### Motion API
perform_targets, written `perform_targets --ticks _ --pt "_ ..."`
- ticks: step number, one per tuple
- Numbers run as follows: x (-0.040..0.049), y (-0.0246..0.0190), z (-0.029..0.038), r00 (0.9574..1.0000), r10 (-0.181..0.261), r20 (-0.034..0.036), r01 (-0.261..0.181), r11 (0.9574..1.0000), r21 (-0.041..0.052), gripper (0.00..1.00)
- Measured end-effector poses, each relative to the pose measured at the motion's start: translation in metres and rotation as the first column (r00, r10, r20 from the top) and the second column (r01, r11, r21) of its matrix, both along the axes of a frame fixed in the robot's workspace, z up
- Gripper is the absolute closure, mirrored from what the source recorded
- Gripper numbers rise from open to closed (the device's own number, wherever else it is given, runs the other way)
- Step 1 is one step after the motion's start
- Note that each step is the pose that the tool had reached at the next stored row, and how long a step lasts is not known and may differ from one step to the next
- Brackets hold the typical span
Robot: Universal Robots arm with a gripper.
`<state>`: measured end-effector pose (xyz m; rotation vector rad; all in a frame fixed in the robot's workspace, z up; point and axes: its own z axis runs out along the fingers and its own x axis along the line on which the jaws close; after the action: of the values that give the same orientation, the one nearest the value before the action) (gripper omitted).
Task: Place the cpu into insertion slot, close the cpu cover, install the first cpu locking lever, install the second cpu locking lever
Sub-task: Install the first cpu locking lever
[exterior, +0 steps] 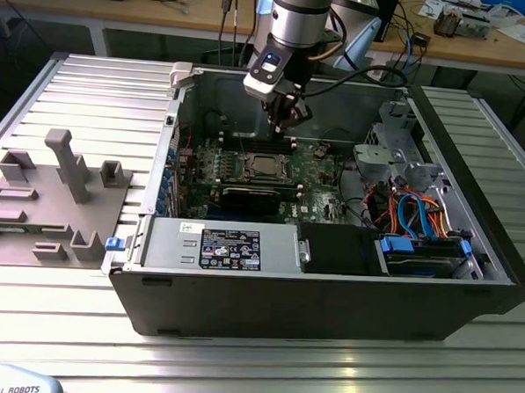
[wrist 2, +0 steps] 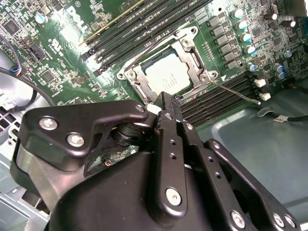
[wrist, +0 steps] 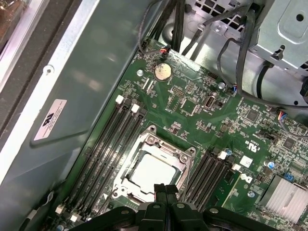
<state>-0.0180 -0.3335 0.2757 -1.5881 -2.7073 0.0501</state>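
The tool (wrist: 160, 191) has its fingers pressed together with nothing between them, and it hangs close above the insertion slot (exterior: 249, 166). The cpu (wrist: 153, 169) lies flat in that slot. The cpu cover (wrist: 163, 147) is down around it, and the chip's silver top shows through the window. A thin lever rod (wrist 2: 236, 91) angles away from one corner, apparently unlatched. It looks like springy wire, best pushed near its free end. The chip looks light, stiff and delicate, so an edges-only hold suits it. The slot sits toward the far side of the open case (exterior: 239, 310), which rests on the desk (exterior: 324, 367).
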Motion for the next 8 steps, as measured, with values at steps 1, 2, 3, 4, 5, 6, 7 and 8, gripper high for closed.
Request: perform_targets --ticks 1,2,3,4,5,6,7,8 --pt "0.0 0.0 0.0 1.0 0.002 0.0001 -0.002 1.0 0.0001 0.89" --pt "0.0 0.0 0.0 1.0 0.005 0.0001 -0.005 1.0 0.0001 0.89" --pt "0.0 0.0 0.0 1.0 0.006 0.0001 -0.006 1.0 0.0001 0.89" --pt "0.0 0.0 0.0 1.0 0.008 0.0 -0.008 1.0 0.0 0.89" --pt "0.0 0.0 0.0 1.0 0.009 0.0 -0.009 1.0 0.0001 0.89" --pt "0.0 0.0 0.0 0.9999 0.012 0.0 -0.012 0.9999 0.0001 0.89" --pt "0.0 0.0 0.0 0.9999 0.015 0.0 -0.015 0.9999 0.0001 0.89" --pt "0.0 0.0 0.0 0.9999 0.017 0.0001 -0.017 0.9999 0.0001 0.89"
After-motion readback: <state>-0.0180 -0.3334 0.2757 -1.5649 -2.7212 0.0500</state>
